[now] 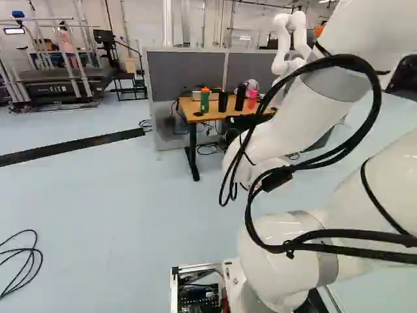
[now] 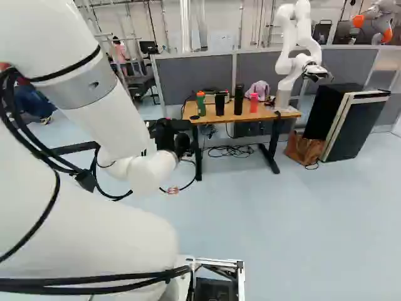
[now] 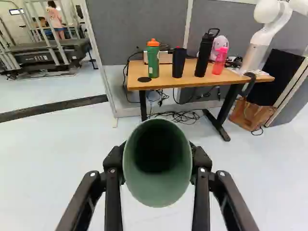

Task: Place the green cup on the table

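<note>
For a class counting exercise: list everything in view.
Green cup: 1, green, in the gripper
Table: 1, brown top, ahead
Bottles: 3, green, black, pink, on table
Tumbler: 1, black, on table
Disc: 1, black, on table
Box: 1, pale, behind bottles
Partition: 1, grey, behind table
Another robot: 1, white, table's end
Bag: 1, brown, floor
Cables: several, black, under table
Treadmill: 1, black, beyond table
Arm: 1, white, foreground
Gripper: 1, black, holding cup
</note>
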Motion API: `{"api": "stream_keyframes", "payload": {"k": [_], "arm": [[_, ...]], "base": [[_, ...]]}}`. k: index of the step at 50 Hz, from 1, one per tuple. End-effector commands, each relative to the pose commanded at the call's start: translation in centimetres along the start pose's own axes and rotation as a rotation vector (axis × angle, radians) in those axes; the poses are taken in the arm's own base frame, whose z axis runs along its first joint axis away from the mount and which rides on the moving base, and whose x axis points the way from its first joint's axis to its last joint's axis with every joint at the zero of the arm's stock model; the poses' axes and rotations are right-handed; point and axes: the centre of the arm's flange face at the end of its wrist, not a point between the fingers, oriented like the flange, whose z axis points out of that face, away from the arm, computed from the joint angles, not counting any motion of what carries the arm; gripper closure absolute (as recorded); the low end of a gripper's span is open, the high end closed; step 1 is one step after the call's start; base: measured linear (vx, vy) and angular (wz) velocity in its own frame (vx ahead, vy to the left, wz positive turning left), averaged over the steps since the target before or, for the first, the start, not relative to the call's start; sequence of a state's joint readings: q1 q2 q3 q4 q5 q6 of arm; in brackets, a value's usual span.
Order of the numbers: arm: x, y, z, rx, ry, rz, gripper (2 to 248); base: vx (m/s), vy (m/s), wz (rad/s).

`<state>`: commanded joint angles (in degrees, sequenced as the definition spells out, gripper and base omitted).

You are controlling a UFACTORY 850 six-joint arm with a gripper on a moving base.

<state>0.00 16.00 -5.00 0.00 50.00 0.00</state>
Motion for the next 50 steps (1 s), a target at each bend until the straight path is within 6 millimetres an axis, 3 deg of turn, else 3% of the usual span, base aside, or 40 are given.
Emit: {"api": "stream_keyframes", "payload": {"k": [13, 33, 50], "arm": [[0.0, 0.0, 0.0, 0.0, 0.0, 0.0, 122], [0.0, 0.0, 0.0, 0.0, 0.0, 0.0, 122], [0.0, 0.0, 0.0, 0.0, 0.0, 0.0, 122]], "base": [[0.119, -0.003, -0.011], [0.315, -0.001, -0.035], [0.221, -0.098, 0.003]]}}
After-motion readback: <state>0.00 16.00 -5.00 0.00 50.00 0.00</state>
